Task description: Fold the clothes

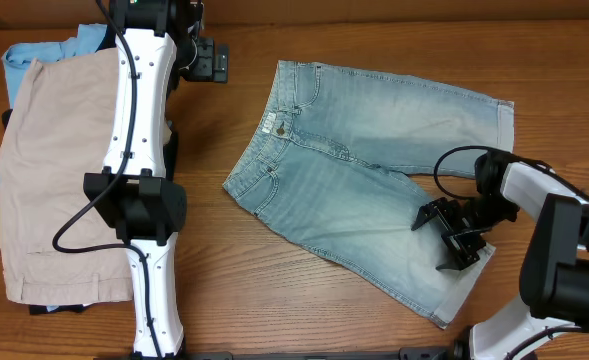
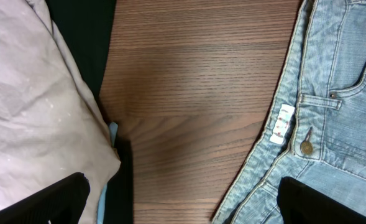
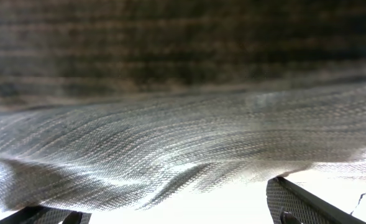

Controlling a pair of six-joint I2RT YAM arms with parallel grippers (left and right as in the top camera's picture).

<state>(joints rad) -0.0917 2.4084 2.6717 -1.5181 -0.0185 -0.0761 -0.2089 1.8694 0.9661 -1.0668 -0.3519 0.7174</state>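
The clothes, faded light-blue denim shorts (image 1: 364, 170), lie spread flat on the wooden table, waistband toward the left and both legs running right. My right gripper (image 1: 440, 240) is down low on the nearer leg close to its hem, jaws open. In the right wrist view the denim (image 3: 170, 143) fills the lower part of the frame, rippled between the wide-apart fingers (image 3: 307, 202). My left gripper (image 1: 221, 62) hangs open over bare wood at the back, left of the waistband. Its wrist view shows the waistband, button and label (image 2: 307, 134) at the right.
A stack of other garments lies at the left: large beige shorts (image 1: 54, 190) on top, with sky-blue cloth (image 1: 19, 60) and black cloth peeking out underneath. The left arm (image 1: 139, 150) stretches across that stack. Bare wood (image 2: 195, 93) separates the stack from the denim.
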